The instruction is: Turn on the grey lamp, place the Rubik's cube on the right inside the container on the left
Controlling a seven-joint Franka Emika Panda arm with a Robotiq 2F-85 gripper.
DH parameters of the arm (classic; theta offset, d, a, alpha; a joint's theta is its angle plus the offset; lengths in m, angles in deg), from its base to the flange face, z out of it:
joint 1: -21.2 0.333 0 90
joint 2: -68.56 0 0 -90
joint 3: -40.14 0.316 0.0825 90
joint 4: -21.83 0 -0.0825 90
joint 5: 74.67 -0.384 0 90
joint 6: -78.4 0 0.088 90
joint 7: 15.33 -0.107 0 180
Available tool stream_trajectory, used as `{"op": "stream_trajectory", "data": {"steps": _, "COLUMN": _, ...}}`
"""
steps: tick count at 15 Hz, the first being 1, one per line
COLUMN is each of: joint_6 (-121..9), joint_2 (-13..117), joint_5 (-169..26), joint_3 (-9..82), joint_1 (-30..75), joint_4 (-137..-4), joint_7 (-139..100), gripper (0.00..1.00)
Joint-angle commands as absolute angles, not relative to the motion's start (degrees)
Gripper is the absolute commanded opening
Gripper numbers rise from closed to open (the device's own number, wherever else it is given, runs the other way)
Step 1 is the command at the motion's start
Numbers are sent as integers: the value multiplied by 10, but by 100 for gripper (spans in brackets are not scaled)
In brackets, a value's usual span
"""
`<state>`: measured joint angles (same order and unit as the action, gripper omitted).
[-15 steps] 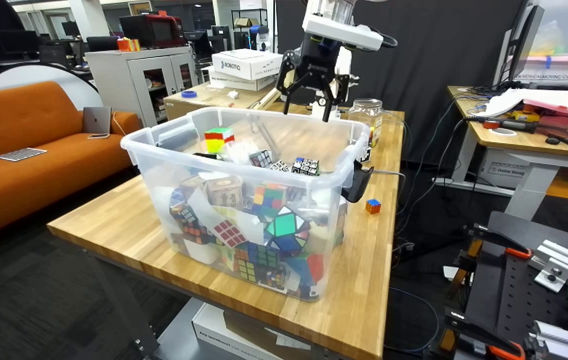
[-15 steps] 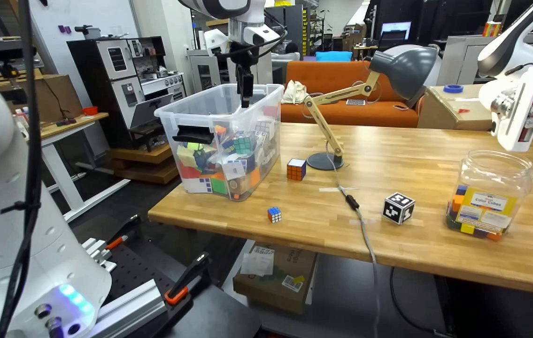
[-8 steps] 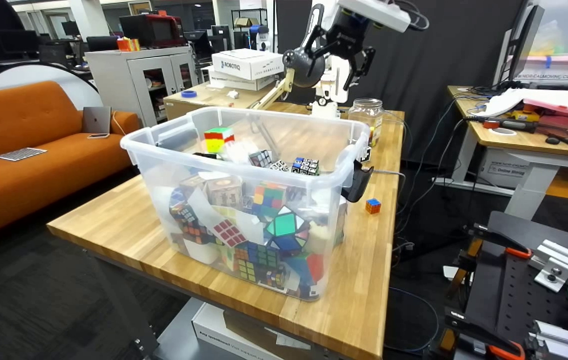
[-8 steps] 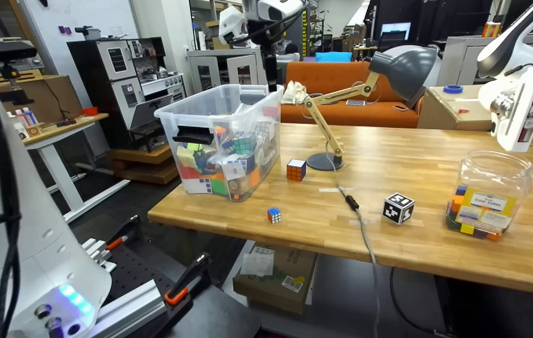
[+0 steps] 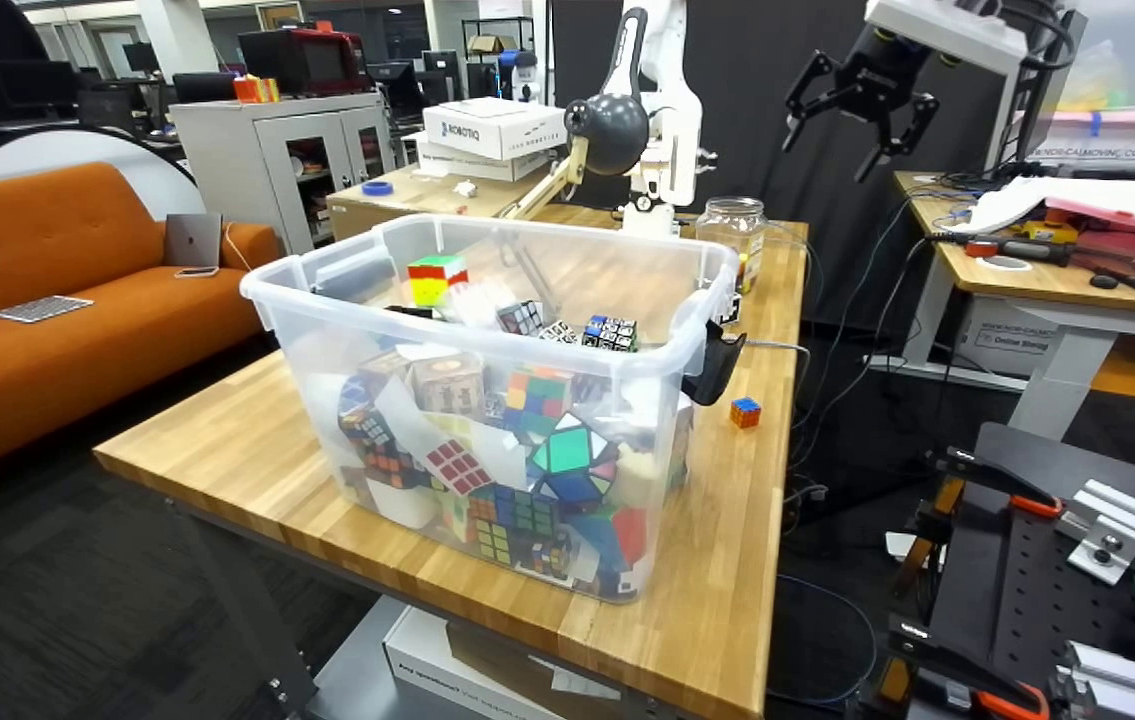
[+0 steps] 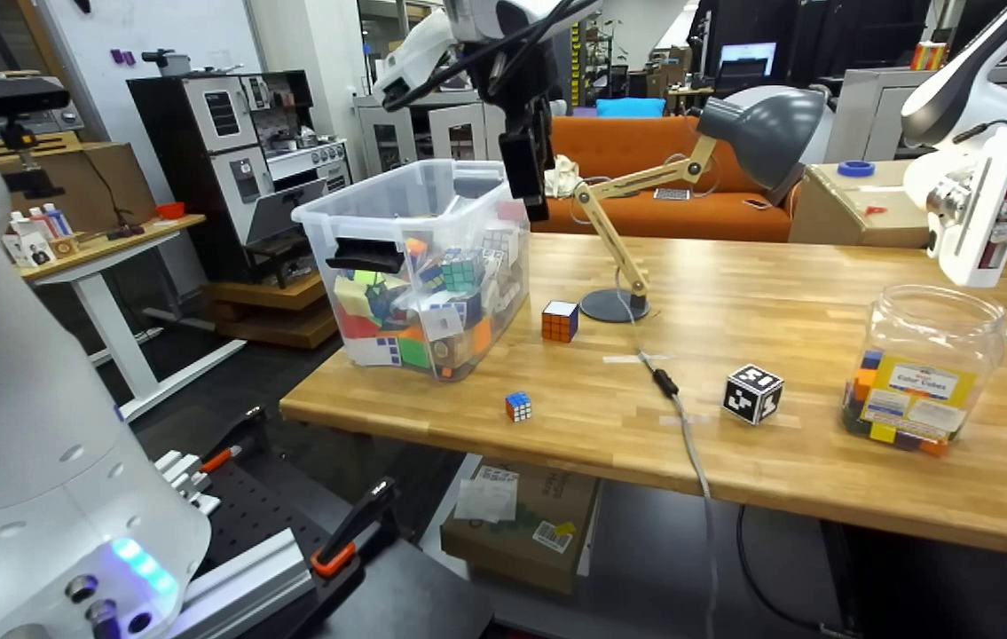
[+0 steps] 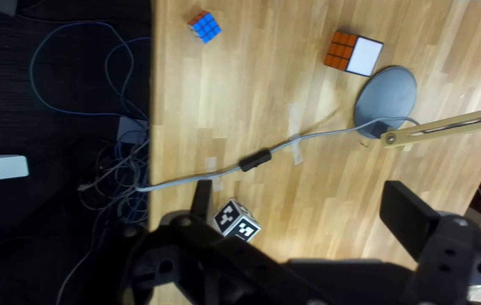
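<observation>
The see-through container [image 6: 359, 224] stands at the table's end, loaded with puzzle cubes; its rim [image 5: 487, 345] also shows in an exterior view. A small blue-and-orange Rubik's cube [image 6: 518, 406] lies near the table edge, also in the wrist view [image 7: 205, 27]. A larger orange-and-white-faced Rubik's cube [image 6: 560, 321] sits between container and lamp base, also in the wrist view [image 7: 353, 54]. The grey lamp [image 6: 760, 133] stands behind; its cord switch [image 7: 255, 160] lies on the table. My gripper [image 5: 827, 160] is open and empty, high up; its fingers spread in the wrist view [image 7: 298, 186].
A black-and-white marker cube [image 6: 753, 393] sits beyond the lamp cord. A clear jar [image 6: 927, 373] of colour cubes stands farther along, near another white arm [image 6: 982, 204]. The lamp's wooden arm [image 7: 448, 126] reaches over the table. The table edge [image 7: 154, 106] drops to cables below.
My gripper has moved off from above the container, shifting right in both exterior views and tilting. It stays open. The cubes, container and lamp have not moved.
</observation>
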<state>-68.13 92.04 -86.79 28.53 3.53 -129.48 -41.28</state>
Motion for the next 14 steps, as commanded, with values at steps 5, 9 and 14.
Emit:
{"op": "stream_trajectory", "data": {"steps": 5, "joint_6": -679, "joint_2": 950, "joint_5": -858, "joint_3": 292, "joint_1": -7, "joint_4": -1334, "joint_7": -421, "gripper": 100}}
{"op": "stream_trajectory", "data": {"steps": 9, "joint_6": -679, "joint_2": 950, "joint_5": -858, "joint_3": 293, "joint_1": -7, "joint_4": -1334, "joint_7": -423, "gripper": 100}}
{"op": "stream_trajectory", "data": {"steps": 14, "joint_6": -679, "joint_2": 950, "joint_5": -858, "joint_3": 293, "joint_1": -7, "joint_4": -1334, "joint_7": -423, "gripper": 100}}
